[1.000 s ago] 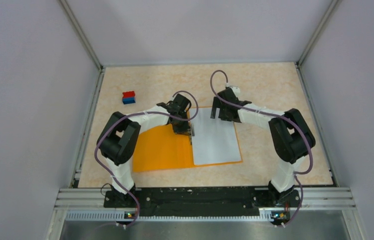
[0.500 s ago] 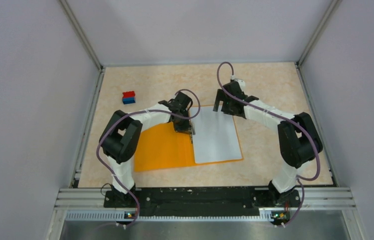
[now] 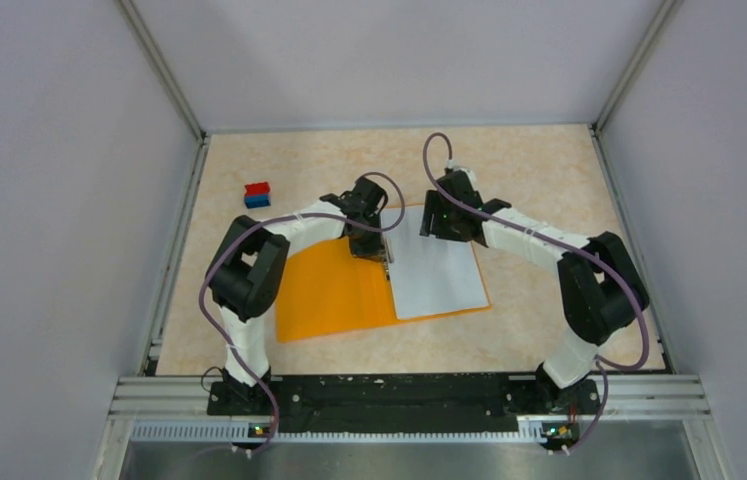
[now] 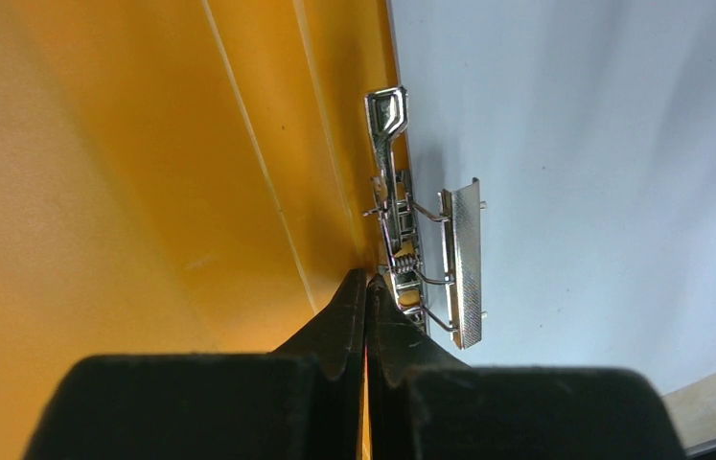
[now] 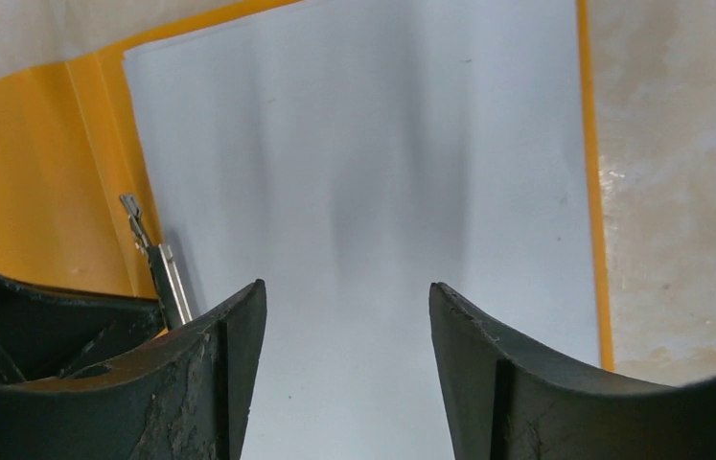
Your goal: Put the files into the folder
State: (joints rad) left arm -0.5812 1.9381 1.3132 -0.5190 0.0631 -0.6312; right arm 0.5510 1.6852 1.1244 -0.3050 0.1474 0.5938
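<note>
The thin white paper sheets (image 3: 436, 275) lie on the right half of the open flat orange folder (image 3: 334, 295), mid-frame. The left gripper (image 4: 368, 287), pinched narrow, sits just left of the silver metal clip (image 4: 462, 264), which runs along the spine. The right gripper (image 5: 346, 307) hangs wide above the sheets.

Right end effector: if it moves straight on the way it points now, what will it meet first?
Probably the white paper sheets in the open orange folder; the right end effector hangs open over them, height unclear.
</note>
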